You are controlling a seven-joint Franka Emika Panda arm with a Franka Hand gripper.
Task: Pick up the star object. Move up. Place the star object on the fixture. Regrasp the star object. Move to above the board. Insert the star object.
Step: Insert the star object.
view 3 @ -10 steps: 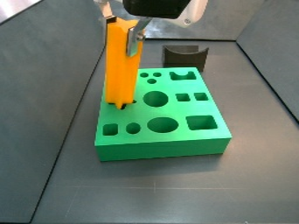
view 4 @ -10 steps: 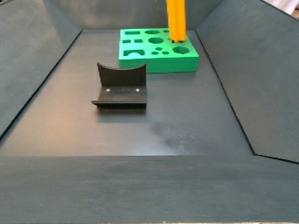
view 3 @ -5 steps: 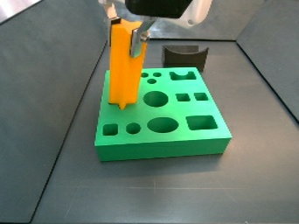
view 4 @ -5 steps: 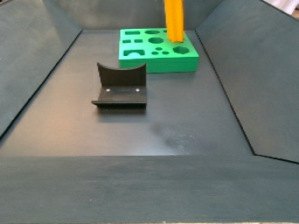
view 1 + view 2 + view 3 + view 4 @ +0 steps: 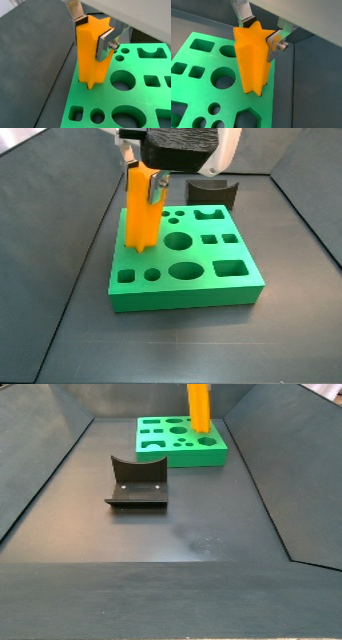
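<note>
A dark grey floor (image 5: 174, 343) with sloped dark walls fills the scene, and the green board (image 5: 187, 288) lies on it.

In a side view, the gripper (image 5: 147, 178) hangs over the board's rear left corner, clamped on the upper end of the star (image 5: 139, 213). The star stands upright, its lower end at the board's surface by the left edge, beside a large round hole. Whether the tip has entered a hole cannot be told from here. The fixture (image 5: 213, 193) stands on the floor just behind the board.

In a side view from the opposite end, the fixture (image 5: 136, 482) sits in the middle of the floor, its curved upright facing the camera. The board (image 5: 182, 441) lies well beyond it near the far wall. The star (image 5: 199, 408) rises upright from the board's right part and runs out of the top of the picture; the gripper is out of view.

In a wrist view, silver fingers (image 5: 105, 44) press against opposite sides of the star (image 5: 91, 55), and the gripper (image 5: 92, 31) holds it upright over the board (image 5: 137, 102). The star's lower end touches or nearly touches the board near its edge.

In a wrist view, the gripper (image 5: 261, 31) clamps the star (image 5: 253, 60), whose five-pointed end shows at the top. Its lower end meets the board (image 5: 198, 82) at the edge nearest the floor.

No brands, labels or writing can be read anywhere.
</note>
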